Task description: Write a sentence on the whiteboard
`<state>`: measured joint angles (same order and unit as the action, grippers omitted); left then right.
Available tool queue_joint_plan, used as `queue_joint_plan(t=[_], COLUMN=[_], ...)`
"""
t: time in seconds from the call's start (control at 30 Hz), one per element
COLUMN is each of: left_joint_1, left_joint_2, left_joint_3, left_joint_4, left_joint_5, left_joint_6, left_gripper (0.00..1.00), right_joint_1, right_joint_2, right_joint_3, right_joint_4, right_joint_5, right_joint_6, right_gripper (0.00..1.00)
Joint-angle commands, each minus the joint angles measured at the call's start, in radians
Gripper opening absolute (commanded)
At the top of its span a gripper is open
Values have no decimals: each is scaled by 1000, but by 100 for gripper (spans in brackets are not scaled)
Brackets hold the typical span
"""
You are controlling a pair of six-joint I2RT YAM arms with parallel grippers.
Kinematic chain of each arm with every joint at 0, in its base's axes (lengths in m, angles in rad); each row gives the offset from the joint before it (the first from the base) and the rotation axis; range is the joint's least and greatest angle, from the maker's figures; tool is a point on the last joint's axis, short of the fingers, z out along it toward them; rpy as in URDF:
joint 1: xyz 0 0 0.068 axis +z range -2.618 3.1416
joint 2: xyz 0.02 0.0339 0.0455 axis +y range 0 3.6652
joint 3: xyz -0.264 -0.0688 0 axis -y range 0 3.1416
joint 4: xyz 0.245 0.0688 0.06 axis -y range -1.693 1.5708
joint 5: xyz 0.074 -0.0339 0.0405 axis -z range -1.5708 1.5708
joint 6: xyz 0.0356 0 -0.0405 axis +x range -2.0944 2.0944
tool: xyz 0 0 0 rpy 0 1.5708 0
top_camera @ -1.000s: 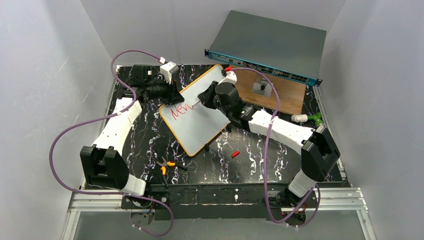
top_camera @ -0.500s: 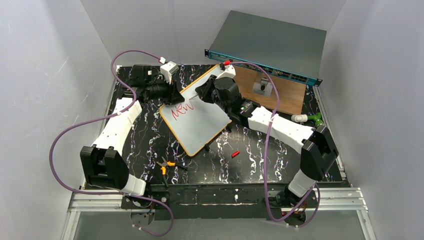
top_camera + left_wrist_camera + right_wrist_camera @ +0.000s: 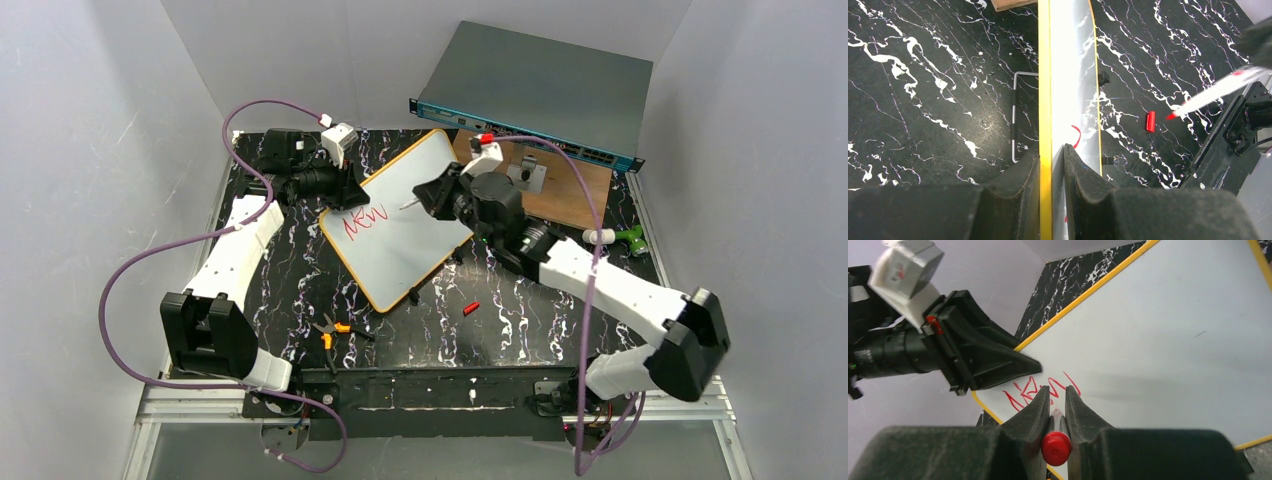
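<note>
- The whiteboard (image 3: pixel 400 255) sits askew in the middle of the desk (image 3: pixel 520 315). The left end effector (image 3: pixel 1052 150) is clamped on its orange rim, one finger on each face, right beside the writing.
- The sentence (image 3: pixel 365 220) amounts to a red scrawl, roughly "new", near that held corner. The rest of the board's face is bare.
- The right end effector (image 3: pixel 1058 396) is pinched tight round a red marker (image 3: pixel 1056 447), with the nib aimed at the board just past the last letter. From the left wrist view the nib looks lifted clear of the surface (hard to be certain at that angle).
- I'd say the job in hand is drawing the marker back from the board. The nib should next come down softly a letter's gap beyond "new", on the same line.
- Press lightly, since the board is gripped at one edge only and could flex or swivel under a hard stroke.
- Work away from the held corner, so the wrist doesn't drag through the ink.
</note>
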<state>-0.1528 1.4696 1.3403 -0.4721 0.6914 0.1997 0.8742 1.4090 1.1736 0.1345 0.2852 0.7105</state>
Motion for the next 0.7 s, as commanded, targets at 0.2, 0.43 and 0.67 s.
queue_joint_plan(t=[0.2,0.43,0.67], left_joint_1=[-4,-5,-15], left_joint_2=[-35,-49,-65], left_joint_3=[15,0,-11], left_joint_4=[1,-6,-27], left_joint_5=[-9,13,-18], left_joint_6=[95,110,116], left_gripper=[0,0,0], right_joint_1=[-79,-121,-138], right_joint_2=[-179,-178,-166], right_joint_3=[-149,-139,-133], right_joint_4=[17,43,68], right_joint_5=[11,-59,-110], right_joint_6=[-139,-249,-266], right_gripper=[1,1,1])
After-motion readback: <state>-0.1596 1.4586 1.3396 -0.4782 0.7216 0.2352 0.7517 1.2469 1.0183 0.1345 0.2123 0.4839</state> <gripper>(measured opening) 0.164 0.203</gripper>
